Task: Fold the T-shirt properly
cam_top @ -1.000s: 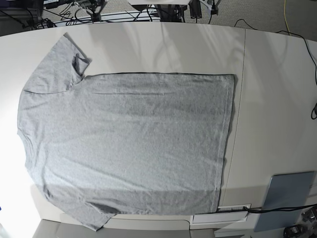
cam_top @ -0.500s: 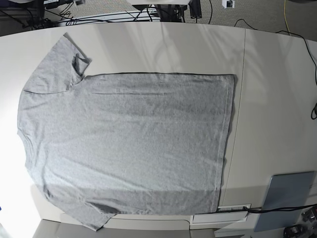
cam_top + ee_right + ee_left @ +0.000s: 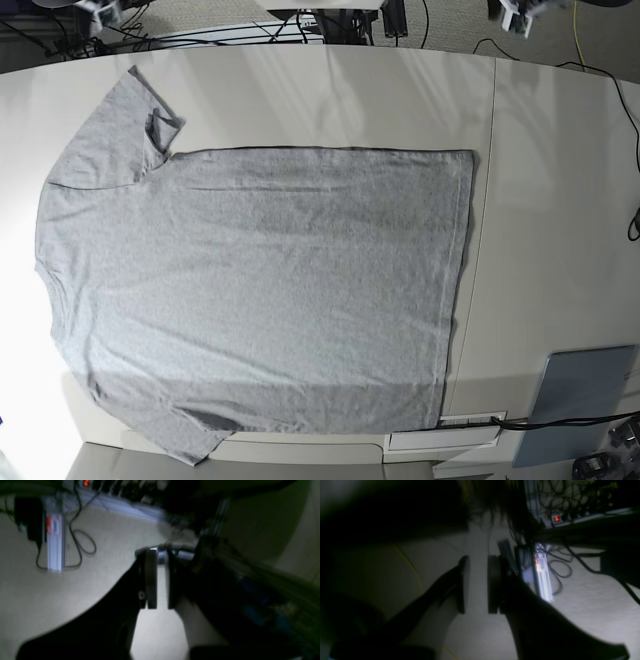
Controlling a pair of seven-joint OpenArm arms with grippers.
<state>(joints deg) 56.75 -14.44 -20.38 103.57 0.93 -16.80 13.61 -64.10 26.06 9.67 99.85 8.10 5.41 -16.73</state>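
The heather-grey T-shirt (image 3: 260,290) lies spread flat on the white table (image 3: 560,200), plain side up. Its neck end is at the left and its hem (image 3: 462,290) at the right. One sleeve (image 3: 115,130) points to the far left corner, the other (image 3: 180,440) hangs at the front edge. My left gripper (image 3: 520,15) (image 3: 478,562) and right gripper (image 3: 100,10) (image 3: 161,555) show only at the top edge of the base view, beyond the table and apart from the shirt. Both hold nothing. The left one's jaws stand a little apart, the right one's narrowly apart.
A flat grey-blue panel (image 3: 580,395) lies at the front right corner. A seam (image 3: 487,250) runs across the table just right of the hem. Cables (image 3: 300,25) and a power strip (image 3: 556,518) lie on the floor behind the table.
Both grippers have moved apart along the top edge of the base view, one at each far corner. The shirt has not moved.
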